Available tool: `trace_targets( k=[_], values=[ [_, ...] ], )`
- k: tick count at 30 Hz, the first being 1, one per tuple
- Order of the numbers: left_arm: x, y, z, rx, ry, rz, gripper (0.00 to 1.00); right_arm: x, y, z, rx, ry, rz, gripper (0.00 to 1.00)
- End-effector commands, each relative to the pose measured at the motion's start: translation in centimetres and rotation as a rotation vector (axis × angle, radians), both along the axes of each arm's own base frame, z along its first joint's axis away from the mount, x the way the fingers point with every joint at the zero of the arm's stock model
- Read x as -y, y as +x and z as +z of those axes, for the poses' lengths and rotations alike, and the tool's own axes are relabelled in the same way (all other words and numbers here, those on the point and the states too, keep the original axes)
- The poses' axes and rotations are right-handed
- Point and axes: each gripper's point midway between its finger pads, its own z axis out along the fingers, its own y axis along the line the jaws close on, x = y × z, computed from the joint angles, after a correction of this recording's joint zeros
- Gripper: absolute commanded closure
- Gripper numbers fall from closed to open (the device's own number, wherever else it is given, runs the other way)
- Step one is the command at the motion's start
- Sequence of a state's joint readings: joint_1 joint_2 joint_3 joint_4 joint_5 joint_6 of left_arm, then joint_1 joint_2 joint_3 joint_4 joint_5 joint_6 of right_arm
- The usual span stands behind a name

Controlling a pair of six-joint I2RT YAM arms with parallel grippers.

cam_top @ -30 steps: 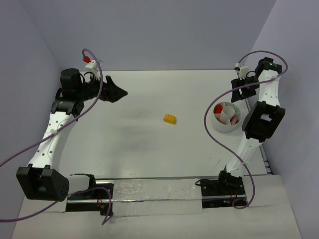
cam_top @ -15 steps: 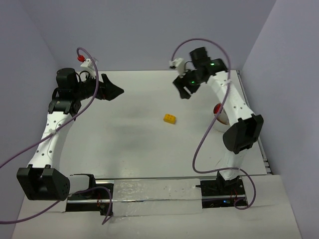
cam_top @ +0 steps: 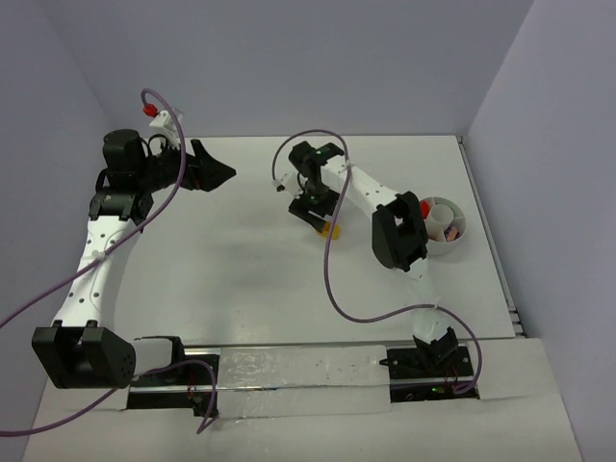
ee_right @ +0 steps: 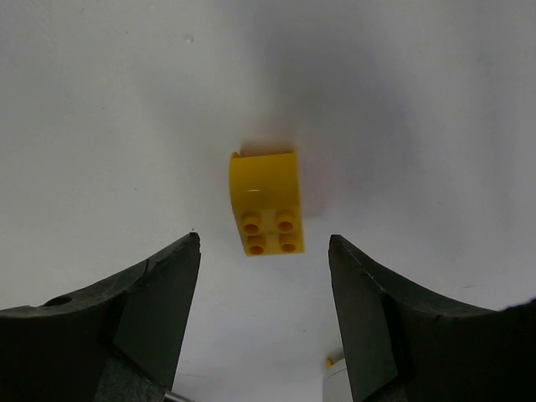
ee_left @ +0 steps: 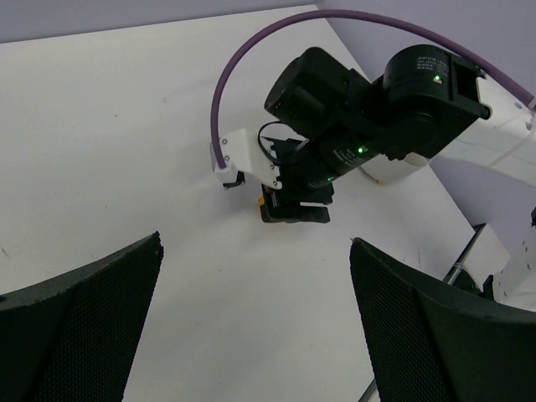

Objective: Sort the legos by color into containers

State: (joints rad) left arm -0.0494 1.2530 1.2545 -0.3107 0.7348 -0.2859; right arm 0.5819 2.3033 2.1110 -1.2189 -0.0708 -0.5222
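White table [cam_top: 241,279], right fingers [ee_right: 151,310] spread above yellow brick [ee_right: 266,203]

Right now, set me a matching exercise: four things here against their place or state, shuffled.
1 yellow brick
2 white cup
3 left arm
4 right arm

a jaws open over the brick
b far right, divided into compartments
c lying loose, studs up
d jaws open, far left, holding nothing

Pairs: 1-c, 2-b, 3-d, 4-a

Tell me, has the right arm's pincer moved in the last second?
Yes. The right pincer swung left, away from the divided white cup, and now sits over the yellow brick.
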Motion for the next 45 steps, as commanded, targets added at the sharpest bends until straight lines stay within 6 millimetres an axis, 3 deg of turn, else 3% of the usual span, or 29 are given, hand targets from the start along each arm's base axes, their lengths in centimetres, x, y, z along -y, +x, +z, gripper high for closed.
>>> trace_targets(
  k=[1, 17, 22, 31, 34, 38, 39, 41, 44, 45],
  values=[
    [0.1, -0.5, 1.8, 0.058, -0.015, -0.016, 0.01, -0.5, -0.5, 1.2, 0.021, -0.066, 0.042, 0.28],
    [0.0, -1.1, 1.1, 0.049, -0.008, -0.020, 0.01, -0.5, 0.2, -4.0, 0.016, -0.280, 0.112, 0.35],
    [0.0, -1.2, 0.9, 0.046, -0.007, -0.022, 0.01, 0.4, -0.4, -4.3, -0.001, -0.333, 0.131, 0.48],
    [0.3, -1.1, 0.9, 0.044, -0.020, -0.036, 0.01, 1.7, -2.8, -4.2, -0.063, -0.429, 0.217, 0.49],
    [0.2, -1.3, 1.1, 0.048, -0.019, -0.036, 0.01, 1.7, -3.1, -4.3, -0.072, -0.454, 0.232, 0.64],
    [0.2, -1.4, 1.2, 0.053, -0.010, -0.039, 0.01, 1.5, -3.1, -3.0, -0.058, -0.432, 0.227, 0.97],
    [0.2, -1.4, 1.2, 0.054, -0.009, -0.040, 0.01, 1.2, -3.0, -2.1, -0.039, -0.405, 0.217, 1.00],
    [0.3, -1.6, 1.3, 0.055, -0.012, -0.048, 0.01, 0.1, -3.2, -0.5, -0.025, -0.315, 0.198, 1.00],
    [0.4, -1.9, 1.7, 0.070, -0.012, -0.057, 0.01, -1.4, -2.7, 5.1, 0.073, -0.048, 0.098, 1.00],
    [0.4, -2.0, 2.0, 0.081, -0.010, -0.059, 0.01, -1.5, -2.4, 5.7, 0.065, 0.050, 0.036, 1.00]
  ],
)
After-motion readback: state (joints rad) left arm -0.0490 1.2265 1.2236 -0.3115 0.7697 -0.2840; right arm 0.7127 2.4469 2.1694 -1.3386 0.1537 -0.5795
